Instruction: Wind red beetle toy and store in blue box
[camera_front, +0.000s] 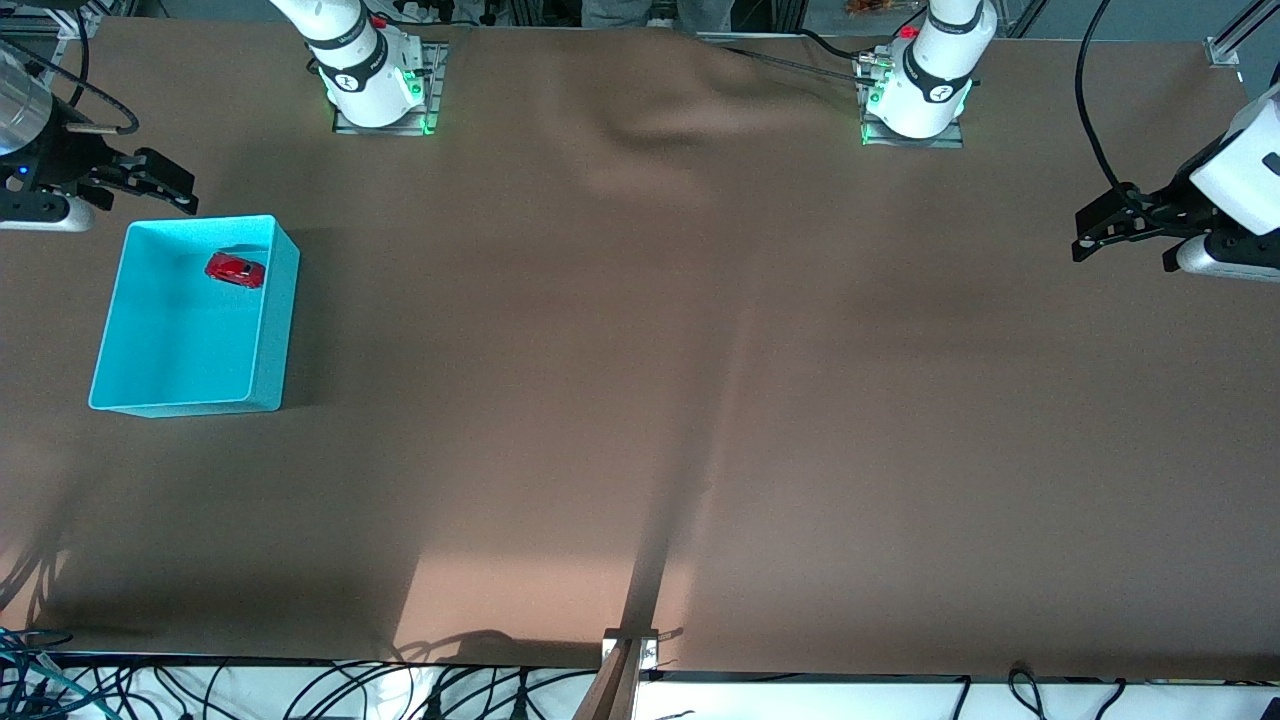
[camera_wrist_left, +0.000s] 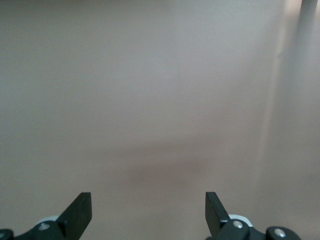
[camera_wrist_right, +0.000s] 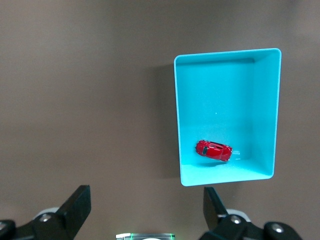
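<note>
Since the red beetle toy (camera_front: 235, 269) already lies inside the blue box (camera_front: 270, 330), both hands are empty: right claw (camera_front: 160, 180) and left claw (camera_front: 1110, 228) hang released above bare tabletop (camera_front: 640, 400).

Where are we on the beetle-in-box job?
Storing looks done: the red beetle toy lies inside the blue box, at its end farther from the front camera. Nothing in hand: right gripper is open beside the box, left gripper open over bare table. Winding cannot be confirmed.
</note>
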